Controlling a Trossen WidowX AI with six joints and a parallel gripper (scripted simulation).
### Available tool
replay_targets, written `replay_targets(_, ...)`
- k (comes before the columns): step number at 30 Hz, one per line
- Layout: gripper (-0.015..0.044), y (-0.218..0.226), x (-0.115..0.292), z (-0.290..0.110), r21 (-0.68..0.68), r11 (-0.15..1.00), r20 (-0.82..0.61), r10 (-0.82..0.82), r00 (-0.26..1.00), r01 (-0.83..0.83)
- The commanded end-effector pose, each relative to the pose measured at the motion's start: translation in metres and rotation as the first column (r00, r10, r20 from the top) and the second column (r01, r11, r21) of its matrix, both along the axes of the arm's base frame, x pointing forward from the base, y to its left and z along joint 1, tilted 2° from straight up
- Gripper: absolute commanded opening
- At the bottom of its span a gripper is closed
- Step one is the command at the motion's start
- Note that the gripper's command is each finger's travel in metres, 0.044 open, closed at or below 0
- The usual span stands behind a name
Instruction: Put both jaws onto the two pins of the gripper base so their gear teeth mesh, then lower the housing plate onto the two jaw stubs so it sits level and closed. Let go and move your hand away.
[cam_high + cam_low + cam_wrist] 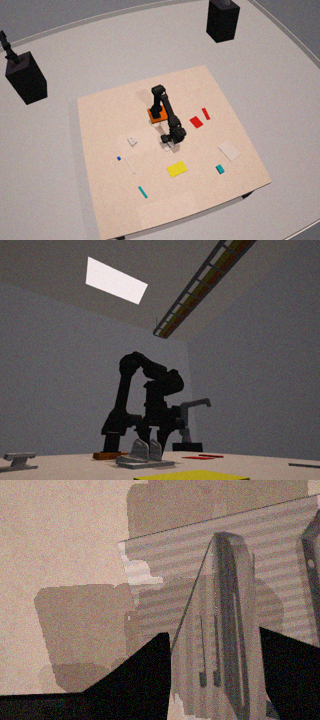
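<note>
The pale grey gripper base (168, 149) (155, 464) (172, 550) lies flat on the table. One grey jaw (139, 450) (313, 562) stands upright on its left part in the exterior view. My gripper (170, 142) (155, 445) (208, 639) points down over the base and is shut on the other grey jaw (155, 453) (232, 615). That jaw is upright beside the first, its lower end at or just above the base. The pins and gear teeth are hidden. A small grey piece with dark holes (132, 141) (20, 455), apparently the housing plate, is left of the base.
A yellow plate (177, 169) (191, 475) lies in front of the base. Red pieces (196, 122) (206, 113) lie to the right. A white plate (229, 151), teal blocks (219, 168) (142, 191), a blue cube (118, 158) and a thin white strip (130, 165) are farther out.
</note>
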State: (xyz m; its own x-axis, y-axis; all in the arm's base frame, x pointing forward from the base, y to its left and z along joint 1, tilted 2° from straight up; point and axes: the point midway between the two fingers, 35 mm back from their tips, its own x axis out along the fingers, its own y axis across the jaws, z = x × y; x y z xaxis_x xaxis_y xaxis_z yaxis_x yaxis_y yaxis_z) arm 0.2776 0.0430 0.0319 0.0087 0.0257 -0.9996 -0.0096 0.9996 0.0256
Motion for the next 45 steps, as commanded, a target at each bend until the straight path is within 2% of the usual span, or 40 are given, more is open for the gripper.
replay_targets(1, 0.0134, 0.0004, 0.0003, -0.0005, 0.002, 1.000, 0.001, -0.003, 1.000, 0.003)
replay_targets(45, 0.0134, 0.0004, 0.0003, -0.0005, 0.002, 1.000, 0.001, -0.003, 1.000, 0.003)
